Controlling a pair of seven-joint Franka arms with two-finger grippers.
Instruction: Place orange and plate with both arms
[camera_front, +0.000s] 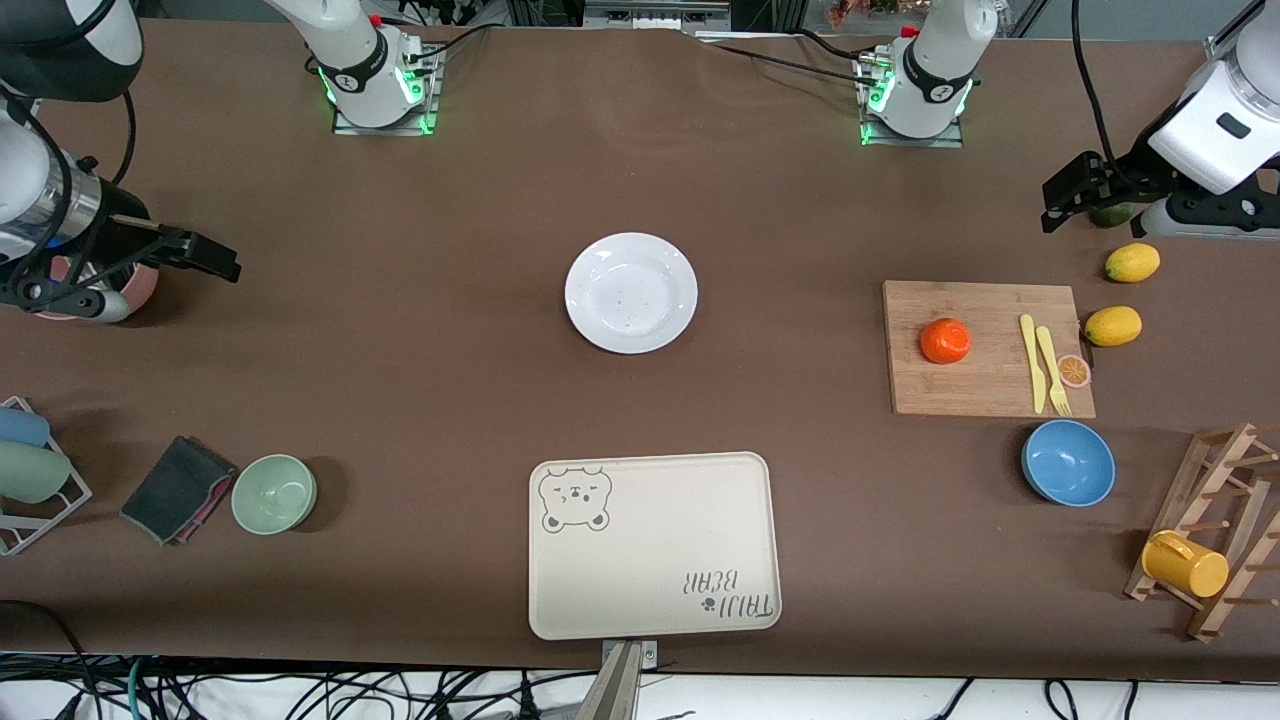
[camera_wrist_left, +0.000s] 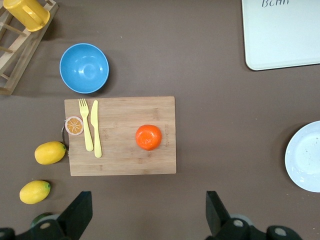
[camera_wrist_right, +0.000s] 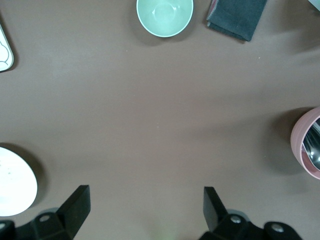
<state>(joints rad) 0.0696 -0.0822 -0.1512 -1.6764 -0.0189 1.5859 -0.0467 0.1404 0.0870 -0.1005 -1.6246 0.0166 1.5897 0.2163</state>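
Lying nearest the front camera, the cream bear tray (camera_front: 654, 545) holds nothing. Mid-table, farther from the camera, sits the white plate (camera_front: 631, 292), bare. Toward the left arm's end, the cutting board (camera_front: 986, 347) carries the orange (camera_front: 945, 341), a yellow knife (camera_front: 1030, 362) and fork (camera_front: 1050, 368); an orange-slice disc (camera_front: 1074, 371) rests at its edge. Nearer the camera than the board, the blue bowl (camera_front: 1068, 462) is hollow, as is the green bowl (camera_front: 274, 493) toward the right arm's end. A pink bowl (camera_wrist_right: 309, 145), cut off, holds something shiny. The left gripper (camera_wrist_left: 147, 212) hangs over the table beside the board, jaws wide apart; the right gripper (camera_wrist_right: 146, 210) hangs over bare table, jaws likewise apart.
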